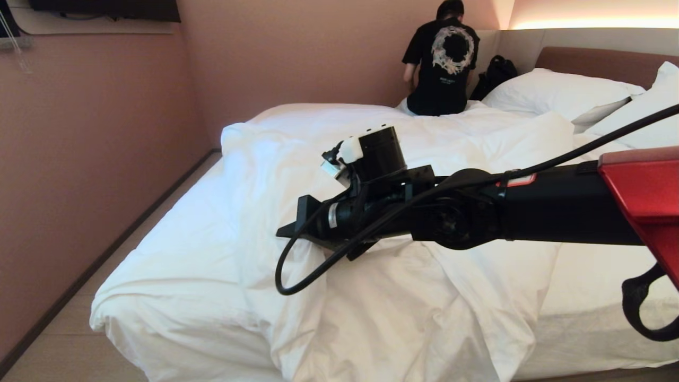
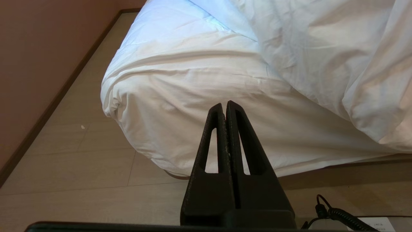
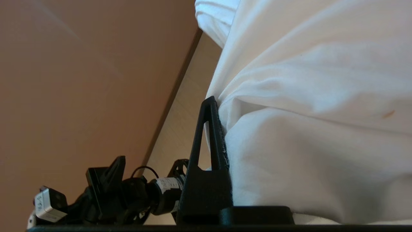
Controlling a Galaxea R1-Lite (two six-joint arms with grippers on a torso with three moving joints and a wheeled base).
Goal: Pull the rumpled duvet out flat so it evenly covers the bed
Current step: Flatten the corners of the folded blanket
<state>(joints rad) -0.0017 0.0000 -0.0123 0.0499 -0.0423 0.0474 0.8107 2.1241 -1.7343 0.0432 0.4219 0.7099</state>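
White cotton duvet (image 1: 223,254) lies bunched across the bed's (image 1: 599,313) middle. My right tool (image 3: 222,129) is clamped on a fold; left tool (image 2: 224,109) closed, empty. Fabric may slip free under hard pulling.

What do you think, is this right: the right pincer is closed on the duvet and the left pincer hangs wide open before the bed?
One thing is wrong. The left wrist view shows the left pincer shut and empty, not wide open. The right pincer is closed on the duvet, and the left hangs before the bed.
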